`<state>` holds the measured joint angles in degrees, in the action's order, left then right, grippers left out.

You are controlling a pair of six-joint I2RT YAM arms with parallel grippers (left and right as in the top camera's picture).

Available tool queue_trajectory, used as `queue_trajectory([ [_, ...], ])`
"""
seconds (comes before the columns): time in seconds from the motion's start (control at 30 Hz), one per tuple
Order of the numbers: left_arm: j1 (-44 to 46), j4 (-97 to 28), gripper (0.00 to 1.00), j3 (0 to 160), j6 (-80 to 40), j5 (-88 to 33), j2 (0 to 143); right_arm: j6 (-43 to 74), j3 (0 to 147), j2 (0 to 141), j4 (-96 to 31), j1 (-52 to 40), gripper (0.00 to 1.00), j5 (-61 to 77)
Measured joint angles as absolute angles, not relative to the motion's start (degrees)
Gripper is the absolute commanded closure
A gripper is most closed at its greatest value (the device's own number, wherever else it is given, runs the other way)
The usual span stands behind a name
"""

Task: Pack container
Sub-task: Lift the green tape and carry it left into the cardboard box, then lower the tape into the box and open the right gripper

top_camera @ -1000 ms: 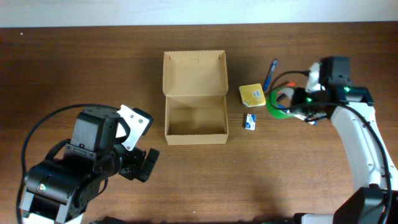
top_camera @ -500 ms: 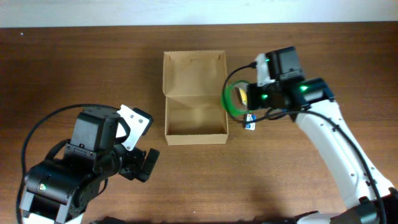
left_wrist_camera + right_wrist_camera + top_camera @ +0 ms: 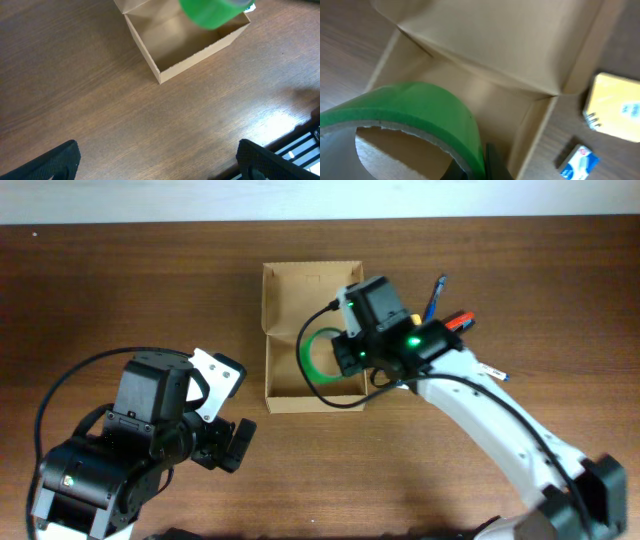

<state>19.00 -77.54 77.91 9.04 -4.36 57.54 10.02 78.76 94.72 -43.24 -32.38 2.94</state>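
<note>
The container is a tan cardboard box with its flap lid open at the back; it also shows in the left wrist view and the right wrist view. My right gripper is shut on a green tape roll and holds it over the box's open compartment. The roll fills the lower left of the right wrist view, pinched by the fingers, and shows in the left wrist view. My left gripper is open and empty over bare table in front of the box, its fingers wide apart.
A yellow sticky-note pad and a small blue-and-white packet lie right of the box, hidden under the arm in the overhead view. A blue pen, an orange marker and a white pen-like item lie further right.
My right arm has carried the green tape roll leftward from the right side of the table to above the box. The left arm has not moved.
</note>
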Motion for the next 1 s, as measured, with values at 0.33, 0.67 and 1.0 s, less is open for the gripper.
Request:
queue_trajectory([
  [0.33, 19.0, -77.6, 0.00, 77.9, 9.0, -4.4, 57.5, 11.4, 78.7, 102.0, -39.0, -34.8, 0.96, 2.3],
  [0.67, 19.0, -77.6, 0.00, 77.9, 9.0, -4.4, 57.5, 11.8, 78.7, 103.9, -36.8, -37.0, 0.96, 2.1],
  [1.0, 19.0, -77.5, 0.00, 77.9, 9.0, -4.4, 57.5, 11.8, 78.8, 104.9, -35.9, -37.6, 0.96, 0.3],
])
